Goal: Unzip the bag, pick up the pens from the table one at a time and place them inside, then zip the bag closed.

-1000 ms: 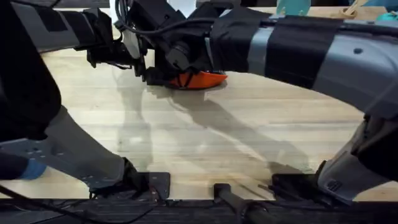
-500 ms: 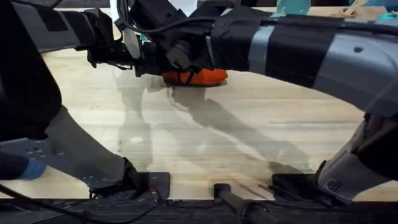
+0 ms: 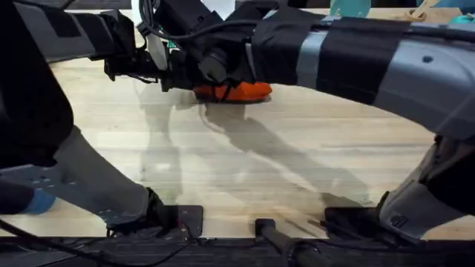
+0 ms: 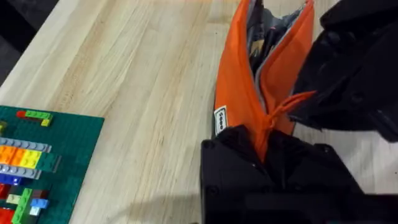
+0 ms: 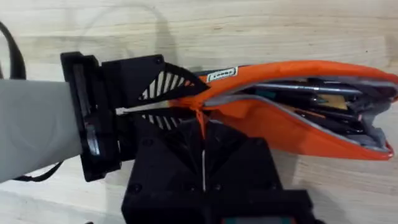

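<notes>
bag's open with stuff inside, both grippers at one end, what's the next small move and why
Probably the right gripper should draw the pull tab along the gaping zipper toward the far end, while the left gripper holds the near end of the orange fabric pouch. Pens already lie inside, so closing seems all that is left.

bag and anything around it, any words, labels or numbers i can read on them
There is one small white tag with dark print, sewn on the side of the orange bag near its zipper end; it also shows in the right wrist view. The lettering is too small and blurred to read.
No readable text stands on the green brick baseplate, the table or the arms.
</notes>
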You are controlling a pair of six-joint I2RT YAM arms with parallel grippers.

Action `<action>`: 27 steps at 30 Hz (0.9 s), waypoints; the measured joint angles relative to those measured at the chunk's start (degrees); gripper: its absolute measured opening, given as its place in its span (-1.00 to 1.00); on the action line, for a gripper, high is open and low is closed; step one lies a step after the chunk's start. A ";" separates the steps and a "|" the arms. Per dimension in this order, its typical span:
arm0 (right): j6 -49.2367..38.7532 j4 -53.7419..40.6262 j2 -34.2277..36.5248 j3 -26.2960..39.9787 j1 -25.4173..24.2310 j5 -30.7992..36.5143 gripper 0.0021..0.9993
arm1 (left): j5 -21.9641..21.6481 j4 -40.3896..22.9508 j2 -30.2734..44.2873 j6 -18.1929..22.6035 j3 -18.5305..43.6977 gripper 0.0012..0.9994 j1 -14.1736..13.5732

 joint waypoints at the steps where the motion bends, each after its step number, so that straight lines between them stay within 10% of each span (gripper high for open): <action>1: -0.30 -0.02 -0.02 0.00 0.00 0.04 -0.94 | 0.00 0.00 0.00 0.00 0.00 -0.91 0.00; 27: -5.75 -6.33 -0.24 0.02 -4.82 -0.07 -0.94 | -0.11 0.02 0.00 0.00 0.00 -0.91 0.00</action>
